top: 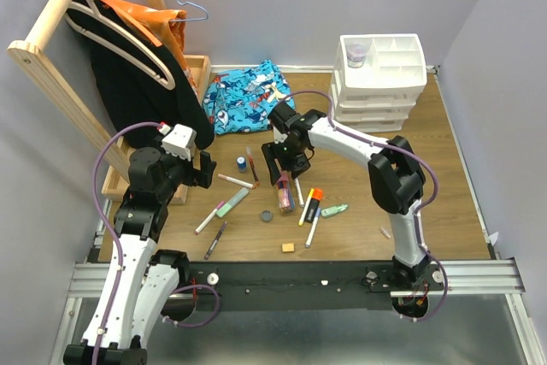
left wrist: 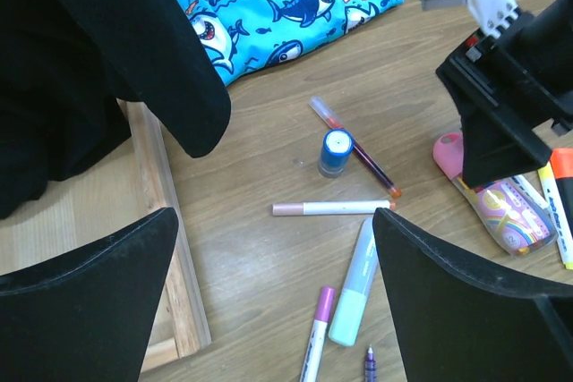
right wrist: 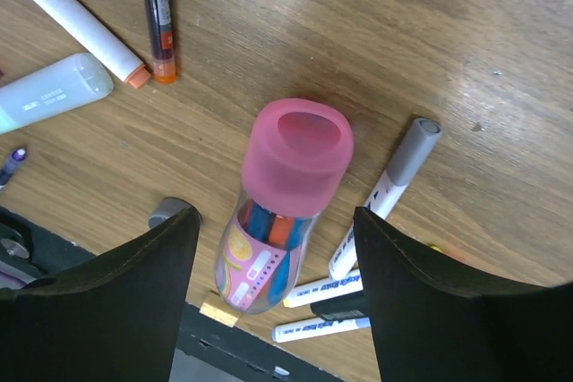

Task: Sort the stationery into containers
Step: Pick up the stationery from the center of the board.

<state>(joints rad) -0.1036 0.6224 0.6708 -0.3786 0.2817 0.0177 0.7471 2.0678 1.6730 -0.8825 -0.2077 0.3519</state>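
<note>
A clear tube with a pink cap (right wrist: pixel 288 187), full of coloured pens, lies on the wooden table; it also shows in the top view (top: pixel 285 194). My right gripper (right wrist: pixel 276 219) is open and hovers over it, one finger on each side, not touching. My left gripper (left wrist: pixel 276 216) is open and empty above a white marker (left wrist: pixel 331 208), a pale green highlighter (left wrist: pixel 354 284) and a purple-capped marker (left wrist: pixel 318 333). A small blue jar (top: pixel 242 163), an orange highlighter (top: pixel 314 203) and a tan eraser (top: pixel 288 247) lie nearby. The white organiser (top: pixel 420 61) stands at the back right.
A blue patterned cloth (top: pixel 248 96) lies behind the pens. A wooden tray (top: pixel 202 66) and a leaning wooden rack with a black garment (top: pixel 137 91) fill the left side. A small grey cap (top: pixel 266 215) sits among the pens. A purple jar (top: pixel 356 53) sits in the organiser.
</note>
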